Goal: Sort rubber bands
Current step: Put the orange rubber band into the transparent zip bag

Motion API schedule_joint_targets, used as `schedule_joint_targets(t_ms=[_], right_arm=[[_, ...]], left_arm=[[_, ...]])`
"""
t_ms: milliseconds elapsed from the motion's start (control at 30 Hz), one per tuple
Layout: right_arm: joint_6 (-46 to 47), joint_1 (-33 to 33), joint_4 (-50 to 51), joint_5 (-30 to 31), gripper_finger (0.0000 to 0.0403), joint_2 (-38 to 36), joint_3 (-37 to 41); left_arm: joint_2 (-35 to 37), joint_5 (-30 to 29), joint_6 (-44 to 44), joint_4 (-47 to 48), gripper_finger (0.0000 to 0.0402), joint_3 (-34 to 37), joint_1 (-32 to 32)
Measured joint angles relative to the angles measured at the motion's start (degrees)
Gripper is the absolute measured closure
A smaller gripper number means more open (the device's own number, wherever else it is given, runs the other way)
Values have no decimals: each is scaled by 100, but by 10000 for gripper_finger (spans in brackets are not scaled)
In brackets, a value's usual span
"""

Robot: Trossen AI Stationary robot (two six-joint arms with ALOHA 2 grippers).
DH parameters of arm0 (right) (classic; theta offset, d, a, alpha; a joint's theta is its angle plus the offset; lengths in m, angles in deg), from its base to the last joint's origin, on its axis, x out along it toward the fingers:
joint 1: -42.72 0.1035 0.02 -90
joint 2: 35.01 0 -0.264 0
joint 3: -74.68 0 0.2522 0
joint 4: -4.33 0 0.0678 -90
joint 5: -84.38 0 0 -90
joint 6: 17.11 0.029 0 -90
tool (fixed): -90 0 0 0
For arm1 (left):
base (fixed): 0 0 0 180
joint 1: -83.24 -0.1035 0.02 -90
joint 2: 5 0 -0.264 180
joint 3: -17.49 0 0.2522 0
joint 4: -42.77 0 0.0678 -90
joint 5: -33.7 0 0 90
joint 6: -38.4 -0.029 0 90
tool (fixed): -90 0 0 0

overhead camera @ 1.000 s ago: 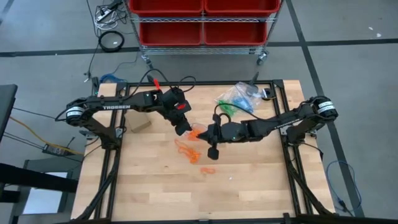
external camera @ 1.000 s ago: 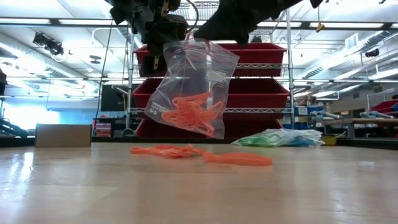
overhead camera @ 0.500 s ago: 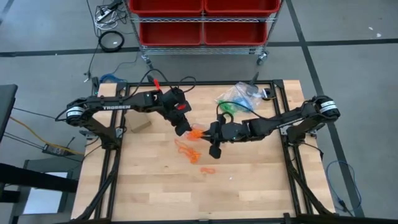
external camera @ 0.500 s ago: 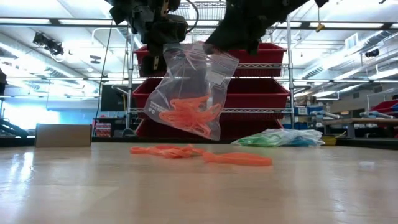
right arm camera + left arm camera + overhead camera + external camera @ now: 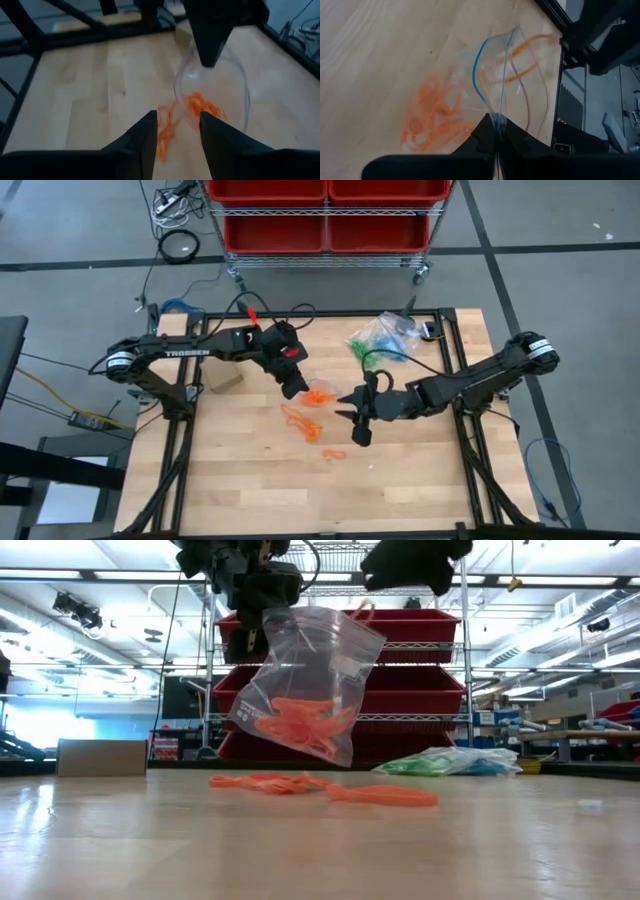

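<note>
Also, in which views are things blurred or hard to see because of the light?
Low view: bright ceiling lights and windows behind leave both arms as dark shapes, while the clear bag and the orange rubber bands inside it show well. Right wrist view: the left end effector is soft and out of focus. High view: evenly lit.

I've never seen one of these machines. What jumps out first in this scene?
A clear plastic bag half full of orange rubber bands dangles above the wooden table, pinched at its top by the left hand. More loose orange bands lie on the wood below. The right hand hovers nearby, open and empty.
</note>
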Motion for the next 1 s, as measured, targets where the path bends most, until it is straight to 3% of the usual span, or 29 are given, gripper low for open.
schedule_joint_targets(t_ms=[267,500,667,1000], right_arm=[[-11,466,266,-23,270,225,41],[87,980,-289,-52,270,1295,632],[93,1018,-1043,-347,270,2026,719],[400,902,-1403,-1027,270,2812,693]], left_arm=[[0,0,12,-22,385,0,2],[0,-13,9,-36,385,0,4],[0,-11,24,-67,385,0,4],[0,-13,35,-122,385,0,4]])
